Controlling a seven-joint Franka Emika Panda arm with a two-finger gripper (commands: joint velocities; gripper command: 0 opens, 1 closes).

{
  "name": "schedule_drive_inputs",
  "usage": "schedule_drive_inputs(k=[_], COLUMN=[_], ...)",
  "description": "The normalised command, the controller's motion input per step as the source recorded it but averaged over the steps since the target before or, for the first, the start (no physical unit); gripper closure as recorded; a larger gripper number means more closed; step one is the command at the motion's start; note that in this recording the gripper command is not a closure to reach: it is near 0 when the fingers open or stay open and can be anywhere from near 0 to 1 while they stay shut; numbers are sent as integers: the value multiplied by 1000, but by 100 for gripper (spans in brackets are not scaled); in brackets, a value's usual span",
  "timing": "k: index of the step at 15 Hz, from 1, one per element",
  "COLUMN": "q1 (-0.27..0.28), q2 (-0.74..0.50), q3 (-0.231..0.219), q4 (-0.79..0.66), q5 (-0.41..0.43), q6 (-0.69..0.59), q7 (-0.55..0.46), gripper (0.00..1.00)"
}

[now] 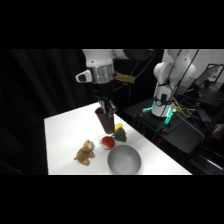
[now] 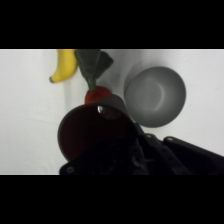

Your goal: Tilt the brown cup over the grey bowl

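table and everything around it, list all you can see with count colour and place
cup: 1, dark reddish-brown, held up off the table in the gripper, open mouth showing in the wrist view
bowl: 1, grey, near the table's front edge, apart from the cup
red fruit: 1, red, on the table just behind the bowl
banana: 1, yellow, on the table beyond the red fruit
green leafy piece: 1, dark green, between banana and red fruit
soft toy: 1, tan, on the table beside the bowl
table: 1, white
gripper: 1, dark, below a white arm, closed on the cup
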Motion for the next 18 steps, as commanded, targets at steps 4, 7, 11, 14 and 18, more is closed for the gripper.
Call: schedule_drive_inputs(k=[4,7,11,14,18], q1=[-44,-86,-73,-78,-133], q2=[52,295,409,540,583], q3=[66,57,123,137,103], q4=[72,342,546,682,731], q5=[556,496,371,288,242], q6=[-318,-503,-645,-698,-742], q7=[-576,-527,-300,-136,-56], gripper=[15,15,15,15,15])
